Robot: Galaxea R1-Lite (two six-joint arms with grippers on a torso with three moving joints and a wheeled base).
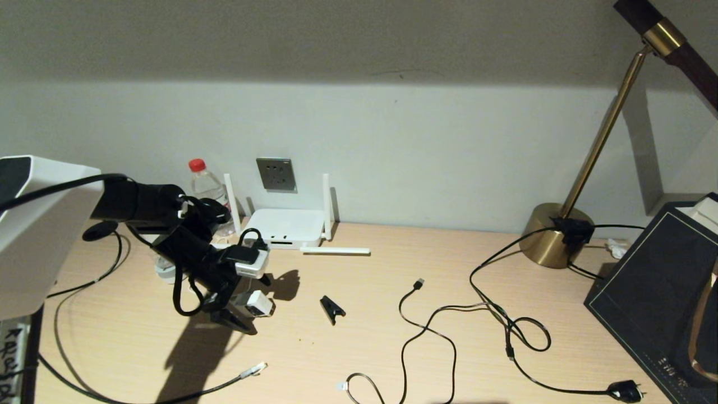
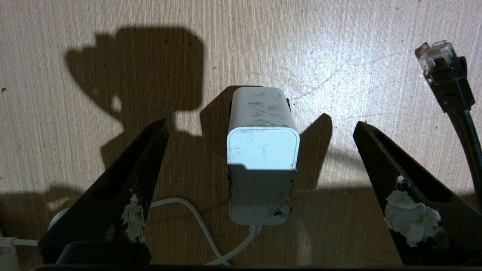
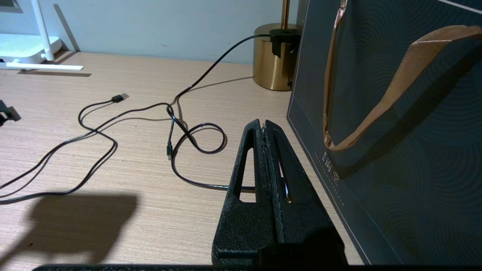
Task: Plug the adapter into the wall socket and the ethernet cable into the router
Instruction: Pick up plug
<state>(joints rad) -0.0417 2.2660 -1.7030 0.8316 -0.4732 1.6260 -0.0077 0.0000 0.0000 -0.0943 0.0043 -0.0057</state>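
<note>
The left pincer (image 2: 260, 158) hangs over the light wooden surface (image 1: 392, 348) with its two black fingers (image 2: 124, 195) spread wide apart, straddling the small white cube-shaped adapter (image 2: 261, 158) without touching it. The adapter lies on the surface, its thin white cord (image 2: 196, 218) trailing back under the pincer. The thick black ethernet cable (image 2: 452, 86), tipped with a clear clip connector, lies just beside one finger. The flat white router (image 1: 289, 227) with slim stick antennas sits against the wall, directly below the square grey wall socket (image 1: 276, 174). The right pincer (image 3: 263, 128) rests near a dark paper bag (image 3: 395, 131), its fingers pressed together on nothing.
</note>
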